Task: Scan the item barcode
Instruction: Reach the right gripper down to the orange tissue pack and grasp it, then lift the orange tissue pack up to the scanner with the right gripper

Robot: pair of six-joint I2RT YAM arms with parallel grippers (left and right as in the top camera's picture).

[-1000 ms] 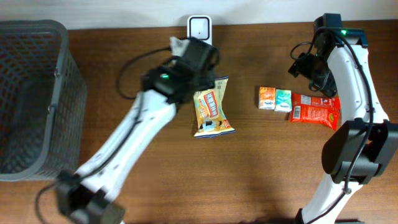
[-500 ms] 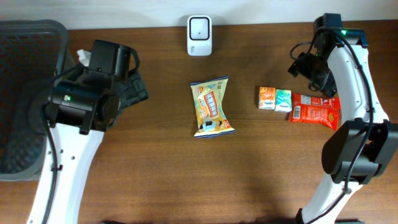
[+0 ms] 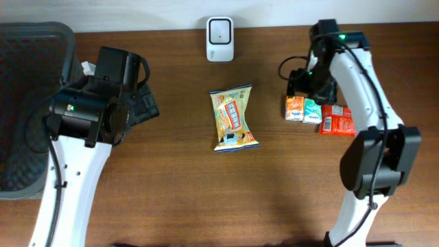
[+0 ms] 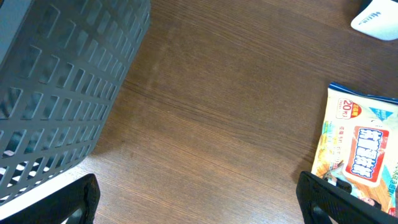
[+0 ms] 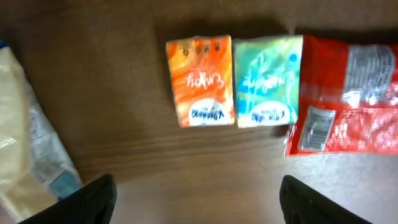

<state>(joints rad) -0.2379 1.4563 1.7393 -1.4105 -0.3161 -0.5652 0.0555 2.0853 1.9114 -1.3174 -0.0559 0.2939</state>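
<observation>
A yellow snack bag (image 3: 233, 118) lies flat mid-table, below the white scanner (image 3: 219, 31) at the back edge. To the right, an orange pack (image 3: 295, 108), a green pack (image 3: 312, 110) and a red packet (image 3: 337, 120) sit side by side. My right gripper (image 3: 302, 82) hovers just behind the orange pack. In the right wrist view the gripper (image 5: 199, 205) is open and holds nothing, with the orange pack (image 5: 200, 79), green pack (image 5: 268, 79) and red packet (image 5: 348, 93) ahead of it. My left gripper (image 3: 142, 106) stands open over bare wood near the basket, holding nothing (image 4: 199, 205).
A grey mesh basket (image 3: 24, 82) fills the left end of the table, its wall (image 4: 56, 81) close to the left gripper. In the left wrist view the snack bag (image 4: 360, 149) and the scanner's corner (image 4: 379, 15) are at the right edge.
The left arm swung away from the snack bag to the left, beside the basket. The right arm moved left, from above the red packet to behind the orange pack.
</observation>
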